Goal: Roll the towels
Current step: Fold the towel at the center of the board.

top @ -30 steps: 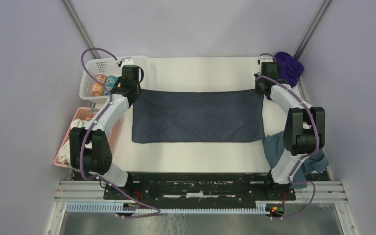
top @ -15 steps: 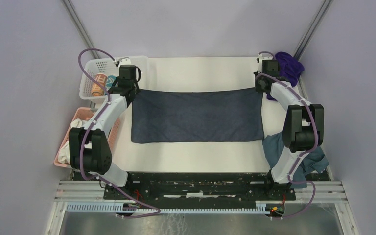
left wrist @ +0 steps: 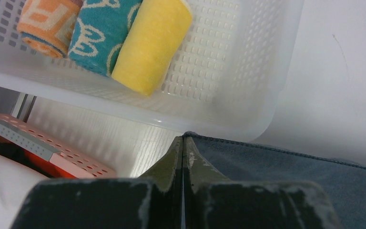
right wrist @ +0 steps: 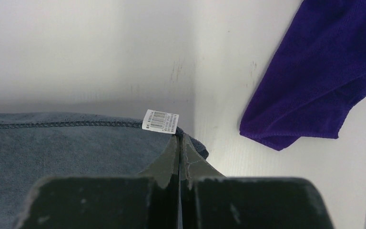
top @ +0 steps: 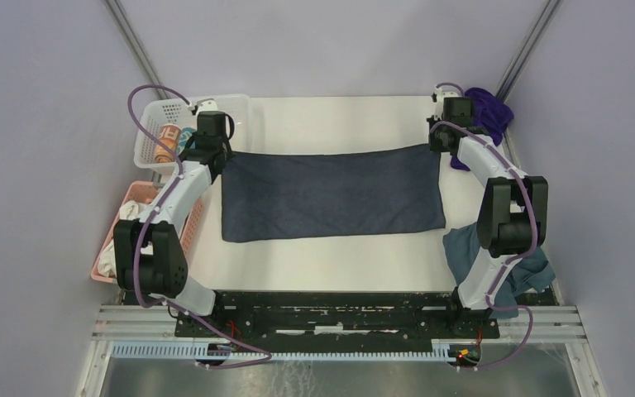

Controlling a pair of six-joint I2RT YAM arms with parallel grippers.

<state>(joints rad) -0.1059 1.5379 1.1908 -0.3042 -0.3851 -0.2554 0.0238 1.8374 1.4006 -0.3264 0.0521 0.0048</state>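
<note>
- We have the slate-grey towel [top: 331, 194] spread open across the middle of the counter [top: 339, 116], its long side running left to right. No part of it is rolled yet.
- Our left gripper [left wrist: 183, 143] is clenched on the towel's far left corner. The jaws are pressed together with the hem caught between them, just beside the white basket [left wrist: 248, 71].
- Our right gripper [right wrist: 179, 140] is clenched on the far right corner, right by the small barcode tag [right wrist: 159, 120] at the towel's edge.
- The far edge is raised off the counter. With both far corners pinched, we judge this to be the straightening step that comes before rolling.
- The purple towel [top: 488, 112] lies crumpled at the far right corner of the counter, near the right gripper but apart from it. It has yet to be spread and rolled.
- Three rolls [left wrist: 152, 45], one orange-patterned, one teal-patterned and one yellow, lie side by side in the white basket at the far left. We take that basket as the likely place for finished towels.
- A blue-grey cloth [top: 463, 252] hangs at the near right by the right arm's base, and a white bundle [top: 109, 260] sits in the pink basket [top: 132, 198] at the near left. We cannot tell whether either belongs to this job.
- By our reckoning the task is at an early stage: one towel is laid out and gripped, and neither is rolled.
</note>
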